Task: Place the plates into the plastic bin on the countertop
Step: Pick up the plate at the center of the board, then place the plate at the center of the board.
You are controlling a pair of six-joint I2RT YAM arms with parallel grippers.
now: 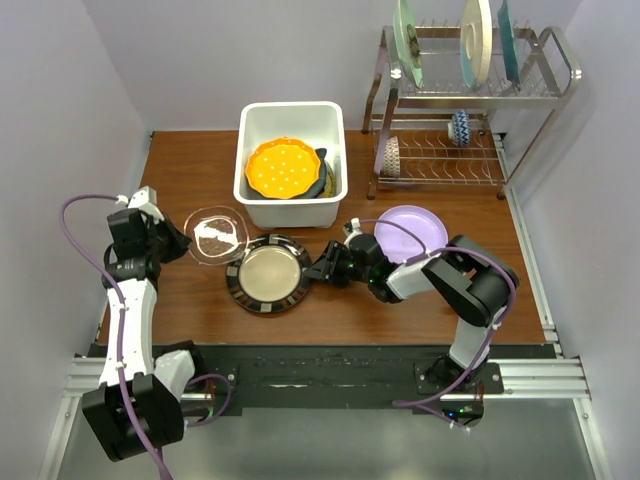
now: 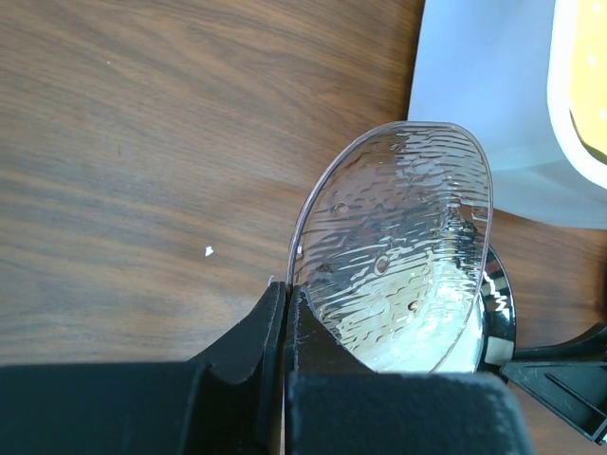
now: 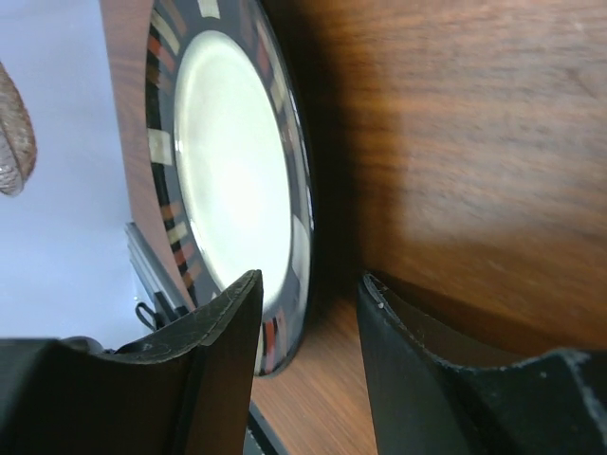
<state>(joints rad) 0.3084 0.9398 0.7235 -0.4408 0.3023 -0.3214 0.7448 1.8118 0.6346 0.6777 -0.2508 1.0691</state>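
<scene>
Pinching the clear glass plate (image 2: 398, 246) with my left gripper (image 2: 285, 296); right gripper (image 3: 311, 318) gapes astride the striped plate (image 3: 232, 171), must close next, then plastic bin (image 1: 243, 150).

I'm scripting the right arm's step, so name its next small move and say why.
Probably close the right gripper on the rim of the striped plate. In the right wrist view its jaws stand open with that rim between them, nothing clamped, and the plate lies on the countertop, outside the plastic bin.
</scene>
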